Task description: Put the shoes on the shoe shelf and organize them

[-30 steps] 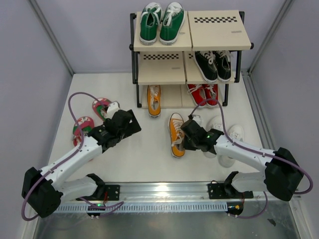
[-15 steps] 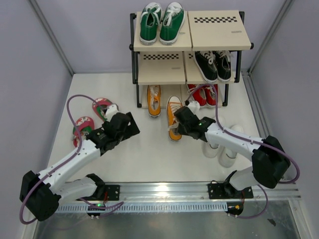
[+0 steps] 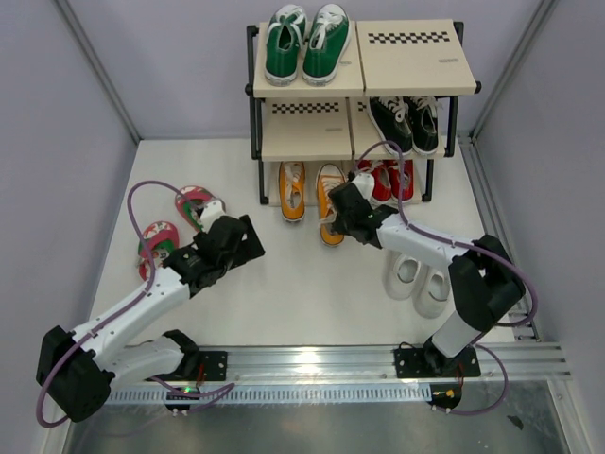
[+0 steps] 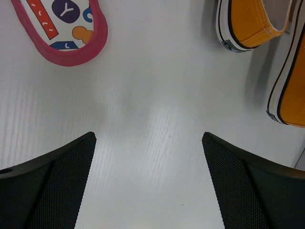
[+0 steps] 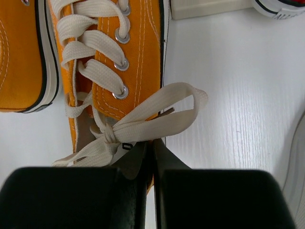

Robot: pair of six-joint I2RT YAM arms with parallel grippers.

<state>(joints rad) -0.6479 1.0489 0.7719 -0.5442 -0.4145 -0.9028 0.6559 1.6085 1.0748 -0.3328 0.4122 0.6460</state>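
The right hand [image 5: 153,155] pinches the heel end of an orange sneaker [image 5: 128,57] that stretches straight ahead of it into the bottom tier of the shoe shelf [image 3: 307,142], its mate [image 5: 19,52] just to the left. The left hand [image 4: 147,143] hangs spread above the counter [image 4: 152,95], a pink flip-flop [image 4: 66,28] ahead-left.

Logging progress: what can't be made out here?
Top view: the right gripper covers part of the orange sneaker's right side; shoe shelf boards hide part of the red sneakers.
Left wrist view: the top edge cuts off the flip-flop.
Right wrist view: the fingers hide what they pinch.

Orange sneakers [image 3: 293,189] toes-in at shelf [image 3: 416,57] bottom; flip-flops [image 3: 192,201], white sneakers [image 3: 416,279] on floor.
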